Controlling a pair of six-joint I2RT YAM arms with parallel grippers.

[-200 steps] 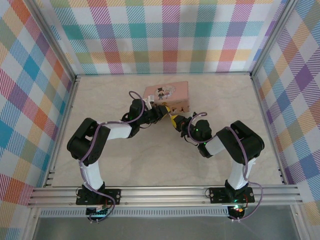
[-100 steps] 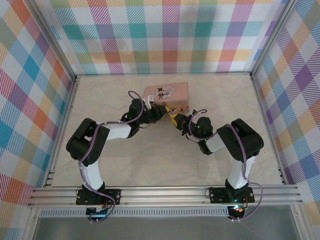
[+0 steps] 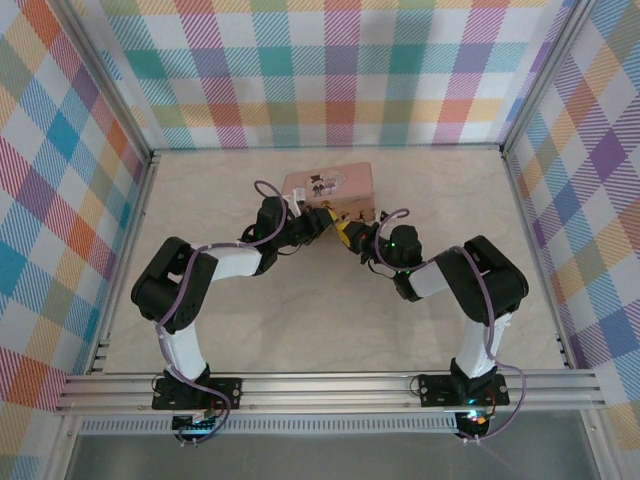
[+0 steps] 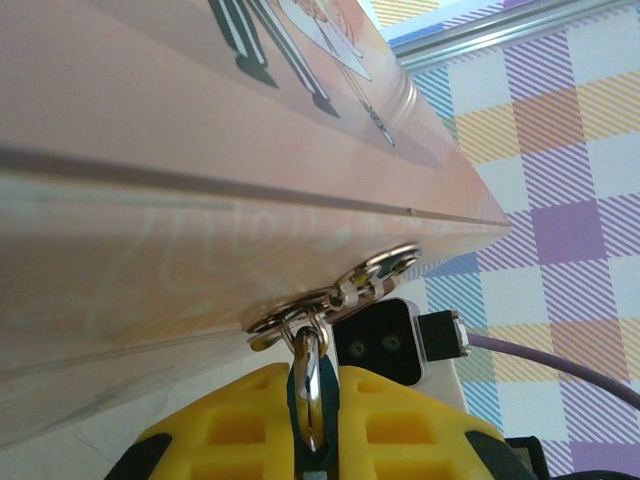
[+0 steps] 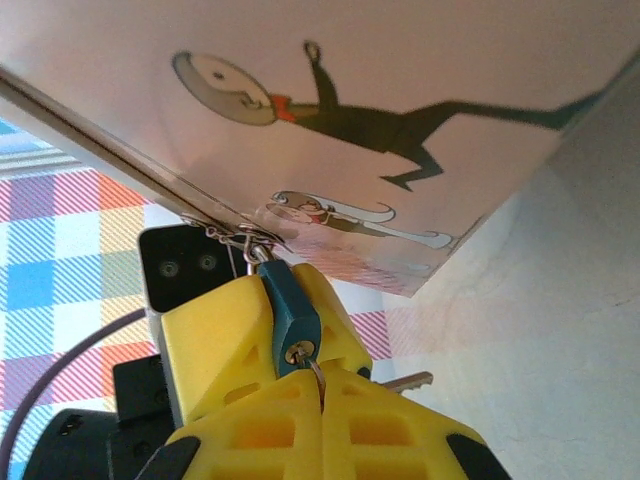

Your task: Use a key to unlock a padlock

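Item: marbled table (image 3: 250, 320), bearing one pink tin (image 3: 330, 185) with a cartoon figure on its lid, standing toward the far side. Both arms converge on the tin's near wall. Left gripper (image 4: 312, 420): yellow fingers clamped on either side of the padlock (image 5: 290, 308), a small blue body hanging off the tin's silvery hasp (image 4: 345, 290), keyhole end turned toward the right arm. Right gripper (image 5: 322, 395): fingers pressed together right at the keyhole, apparently pinching the key (image 5: 408, 381), whose toothed tip pokes out just beside them. A thin wire loop sits at the keyhole; whether any blade is actually seated inside cannot be told. Shackle (image 4: 311, 385): threaded through the hasp and not sprung. Progress: lock steadied and key brought up; insertion unconfirmed, the turn and release of the shackle remain.
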